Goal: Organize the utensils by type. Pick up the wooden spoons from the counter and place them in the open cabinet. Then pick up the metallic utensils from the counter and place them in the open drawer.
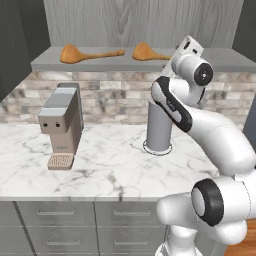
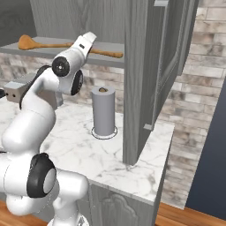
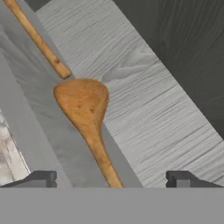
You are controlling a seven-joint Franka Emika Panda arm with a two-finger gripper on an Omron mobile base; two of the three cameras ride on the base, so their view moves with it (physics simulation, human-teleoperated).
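At lower centre of the hand view, the end effector [image 3: 111, 179] is standing released over the cabinet shelf [image 3: 166, 109]; a wooden spoon [image 3: 87, 118] is lying between its tips, handle running down-frame, bowl pointing up-frame.

The shelf [image 1: 45, 64] carries two spoons end to end: one [image 1: 87, 54] at its left, the other [image 1: 146, 52] lying under the gripper [image 3: 111, 178], whose tips stand wide with the handle between them. The cabinet's back wall [image 1: 125, 22] closes off the far side. On the counter [image 1: 110, 170], a coffee machine [image 1: 62, 125] and a paper-towel roll [image 1: 159, 131] stand well apart, with bare marble between them.
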